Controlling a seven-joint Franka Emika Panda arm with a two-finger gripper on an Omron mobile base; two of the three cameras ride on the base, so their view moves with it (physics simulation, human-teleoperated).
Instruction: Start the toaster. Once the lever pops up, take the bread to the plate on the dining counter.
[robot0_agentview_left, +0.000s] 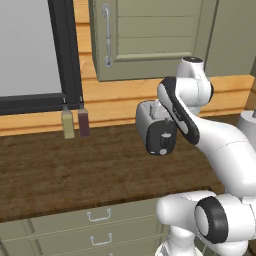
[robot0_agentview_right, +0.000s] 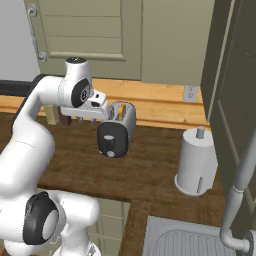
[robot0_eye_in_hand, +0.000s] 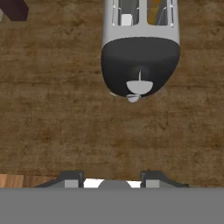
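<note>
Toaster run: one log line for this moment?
phase: approach | claw: open, empty, above counter | toaster: ahead, lever untouched | bread: in slot

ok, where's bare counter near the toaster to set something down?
Bare wood in front of the toaster, toward the drawers, and left of it up to the two bottles. Tighter on the right: paper towel roll, then sink and faucet.

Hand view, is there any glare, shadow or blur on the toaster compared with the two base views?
Hand view: the toaster is sharp, its black end glossy with a soft sheen and no hard glare. Left base view: evenly lit, faint shading, wood counter crisp. Right base view: the same flat rendered light, the white paper towel roll softly shaded.
</note>
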